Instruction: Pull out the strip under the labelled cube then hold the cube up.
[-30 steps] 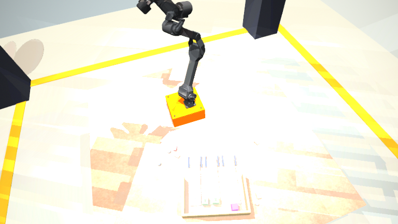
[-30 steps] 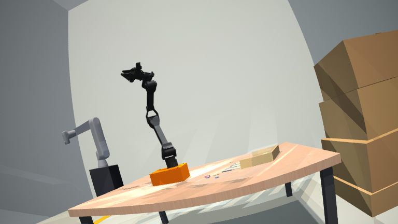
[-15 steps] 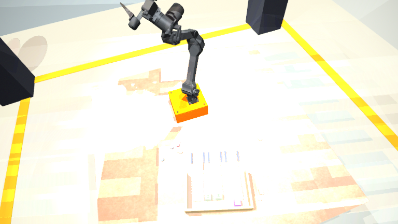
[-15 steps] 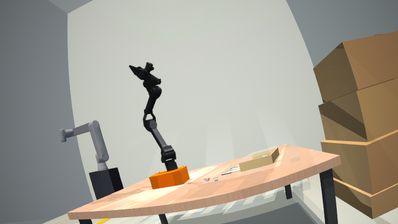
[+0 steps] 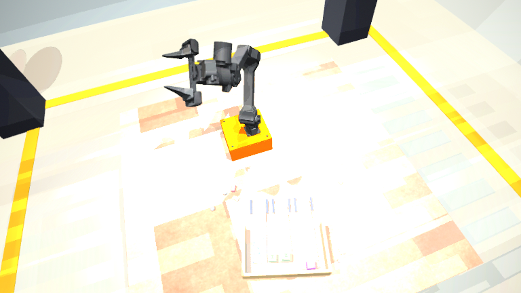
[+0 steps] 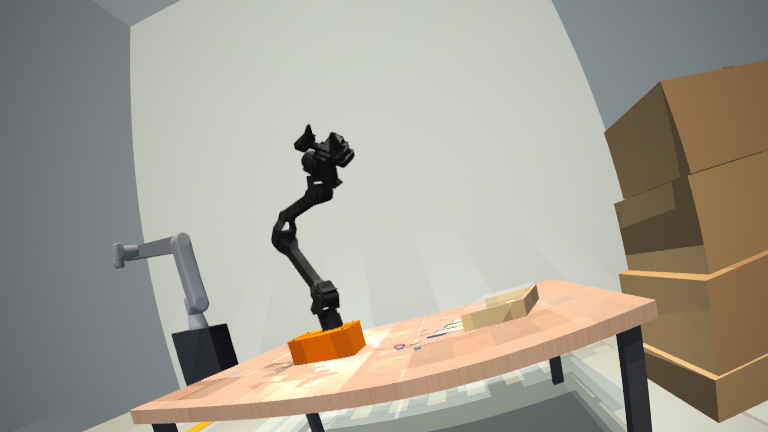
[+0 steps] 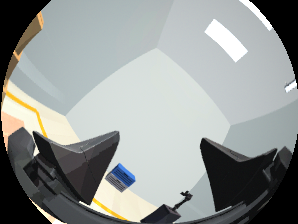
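My gripper (image 5: pixel 164 71) (image 6: pixel 320 130) (image 7: pixel 161 140) is open and empty, high above the table and far from the tray. The shallow tray (image 5: pixel 287 274) (image 6: pixel 491 318) is open toward the arm. Inside it, near the far wall, are a pale cube (image 5: pixel 272 258), a second pale cube (image 5: pixel 287 257) beside it, and a magenta cube (image 5: pixel 310 265) at the right. Pale strips run toward the arm and are washed out by glare; several blue bars, such as one blue bar (image 5: pixel 251 207), show at their near ends. I cannot read a label on any cube, or tell which strip is under which.
The arm stands on an orange base (image 5: pixel 247 152) (image 6: pixel 326 346). A small red piece (image 5: pixel 233 188) (image 6: pixel 399 346) and a small grey piece (image 5: pixel 212 208) lie between base and tray. Stacked boxes (image 6: pixel 741 214) and another grey arm (image 6: pixel 189 274) stand beyond the table.
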